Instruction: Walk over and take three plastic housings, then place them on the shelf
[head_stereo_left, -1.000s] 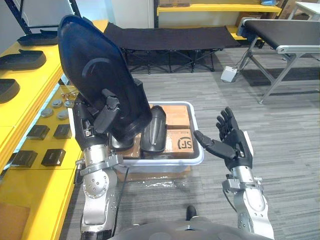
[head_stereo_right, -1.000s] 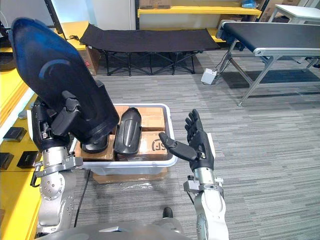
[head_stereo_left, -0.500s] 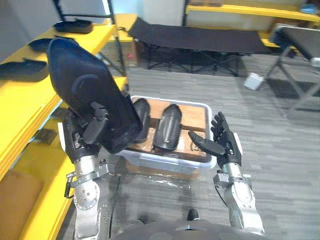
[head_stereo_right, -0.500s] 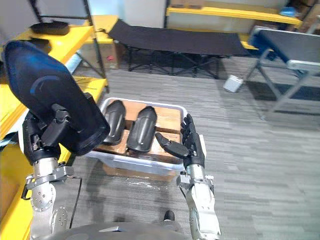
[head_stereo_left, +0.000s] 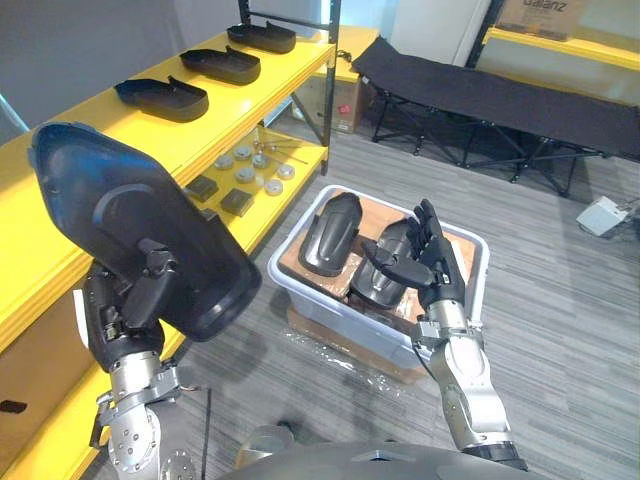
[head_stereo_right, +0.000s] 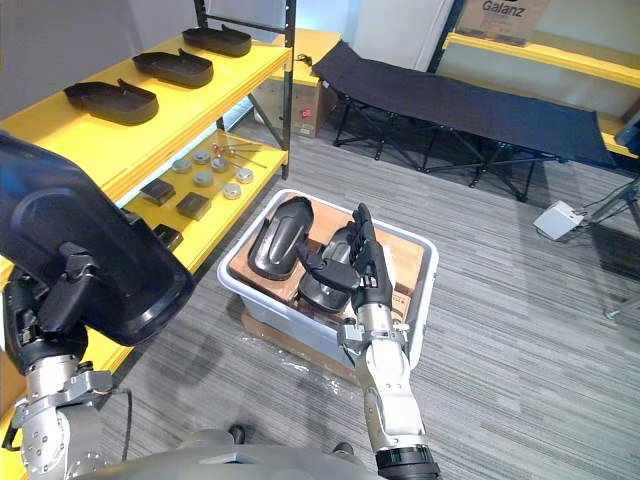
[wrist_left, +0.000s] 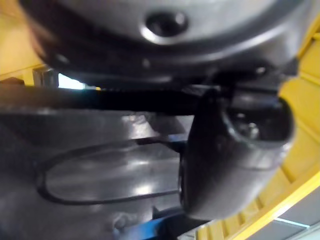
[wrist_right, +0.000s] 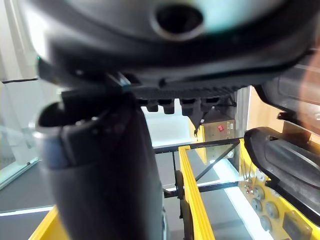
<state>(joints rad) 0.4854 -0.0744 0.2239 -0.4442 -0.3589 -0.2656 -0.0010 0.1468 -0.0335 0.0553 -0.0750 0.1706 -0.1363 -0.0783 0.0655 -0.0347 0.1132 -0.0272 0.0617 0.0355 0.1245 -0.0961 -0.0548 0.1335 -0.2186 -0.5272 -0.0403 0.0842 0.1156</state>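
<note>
Left eye view, with the right eye view in agreement: the left hand (head_stereo_left: 122, 312) is low on the robot's left and grips a large black plastic housing (head_stereo_left: 130, 215). Its thumb is curled over the shell's lower edge and pinches it, while the fingers behind the shell are hidden. The held housing stands raised and tilted, broad end uppermost, in front of the yellow shelf (head_stereo_left: 120, 150). In the left wrist view the thumb (wrist_left: 230, 150) presses on a glossy dark surface marked with an oval outline.

The right hand (head_stereo_left: 440, 275) hovers over the near right part of a white bin (head_stereo_left: 335, 318) that stands on the grey floor. Its fingers are straight and slightly spread, its thumb is held out to the side, and it holds nothing.

Two more housings lie in the bin on brown cardboard (head_stereo_right: 405, 255), side by side and face down. One housing (head_stereo_left: 330, 232) is toward the shelf. The other housing (head_stereo_left: 377, 287) lies just beneath the right hand's thumb, and contact between them cannot be told.

Three black housings (head_stereo_left: 160, 98) rest in a row on the shelf's upper level, well apart from the held one. On the lower level lie round metal pieces (head_stereo_left: 245, 165) and small dark blocks (head_stereo_left: 235, 200). A black folding cot (head_stereo_left: 500, 100) stands beyond the bin.
</note>
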